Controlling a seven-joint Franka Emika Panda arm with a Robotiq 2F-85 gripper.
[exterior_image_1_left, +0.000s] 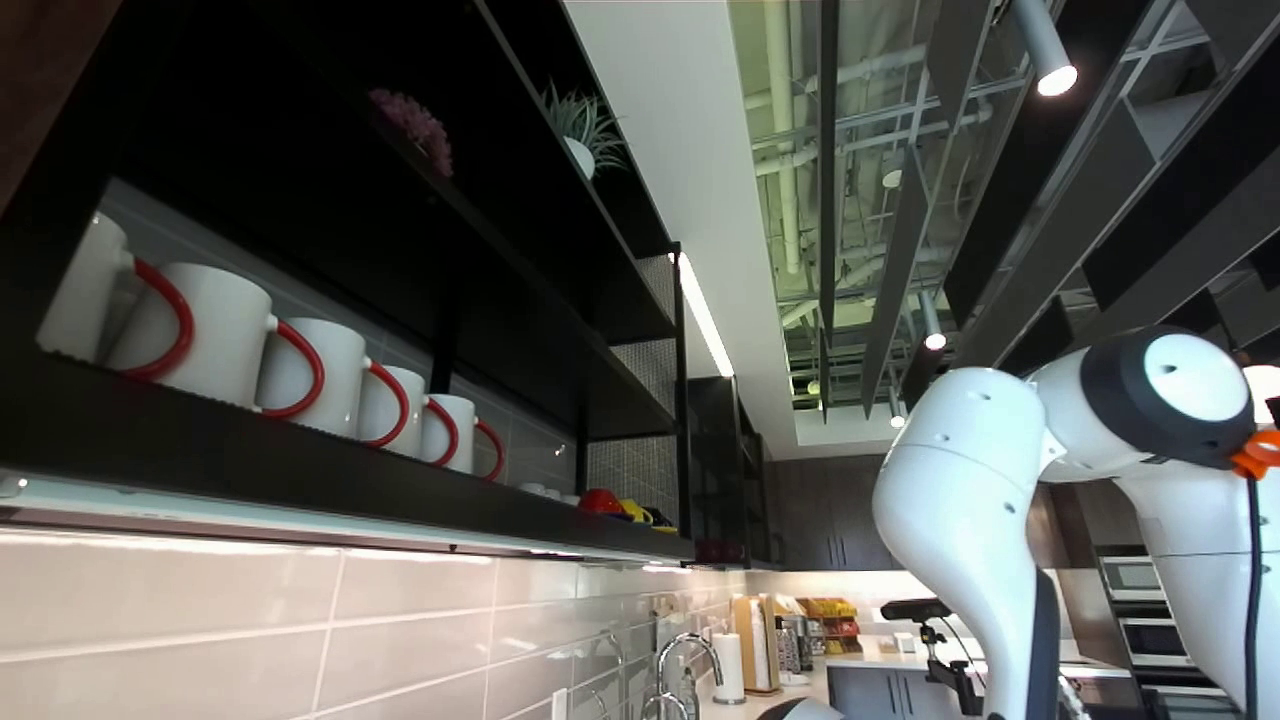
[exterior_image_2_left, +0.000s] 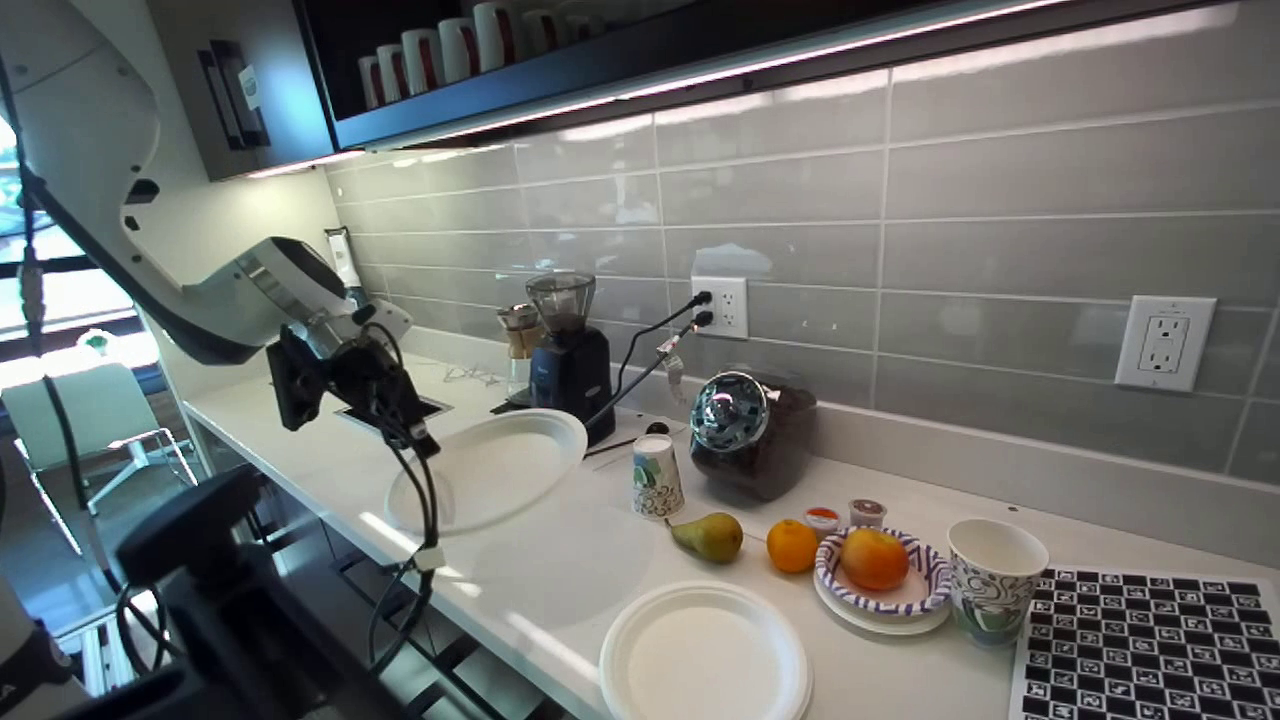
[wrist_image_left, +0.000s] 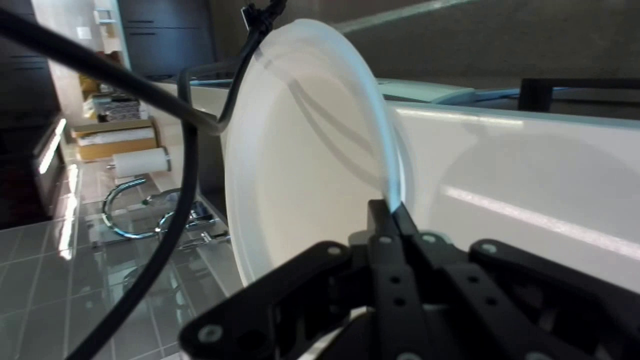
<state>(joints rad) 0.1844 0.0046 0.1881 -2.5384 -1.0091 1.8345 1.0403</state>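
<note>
Left of centre in exterior view, large white plate (exterior_image_2_left: 505, 468) tilted over counter (exterior_image_2_left: 570, 560); gripper (wrist_image_left: 390, 208) pinches rim, lower centre of wrist view. Grasp looks done; release not yet; contact with counter unclear.

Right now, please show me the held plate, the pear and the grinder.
Held plate (wrist_image_left: 302, 157), in the wrist view: inner face.
Pear (exterior_image_2_left: 713, 538), in an exterior view: rounded body.
Grinder (exterior_image_2_left: 572, 366), in an exterior view: dark body.
</note>
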